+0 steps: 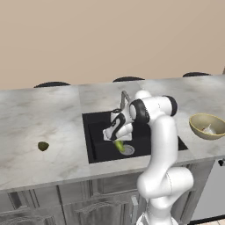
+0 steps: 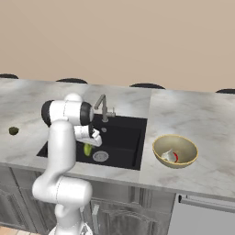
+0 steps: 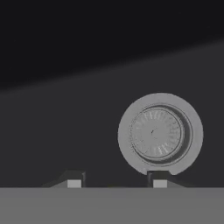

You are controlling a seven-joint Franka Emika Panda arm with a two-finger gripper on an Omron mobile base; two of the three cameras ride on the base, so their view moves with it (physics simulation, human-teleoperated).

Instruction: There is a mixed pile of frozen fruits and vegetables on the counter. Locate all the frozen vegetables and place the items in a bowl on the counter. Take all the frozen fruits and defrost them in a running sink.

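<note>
**Claw Down in the Sink with the Yellow-Green Fruit**

The white arm reached down into the black rectangular recessed sink (image 1: 99, 132), and its claw (image 1: 118, 144) hung low over the basin floor. Its fingers were drawn in and pinching the yellow-green oblong fruit (image 1: 119, 146), which pointed downward from the claw. In the right base view the same fruit (image 2: 87, 149) sat just at 9 o'clock of the round silver drain (image 2: 100, 156). From the hand's own camera the two dark fingertips (image 3: 73, 180) rose at the lower edge, with the drain (image 3: 159, 133) just beyond the right one; the fruit itself could not be made out there.

The grey metal angular faucet (image 2: 103, 108) stood at the far edge of the sink, at 12 o'clock of the claw. I could not tell whether water was running.

On the light grey-white marbled stone surface (image 1: 39, 118), the small dark olive-brown rounded lump (image 1: 43, 146) lay alone, well apart from the sink at its 9 o'clock. At 3 o'clock of the sink stood the wide round tan-beige bowl (image 2: 158, 144), and in it lay the small whitish bulb (image 2: 168, 155) touching the slender curved red chili pepper (image 2: 175, 157).
</note>
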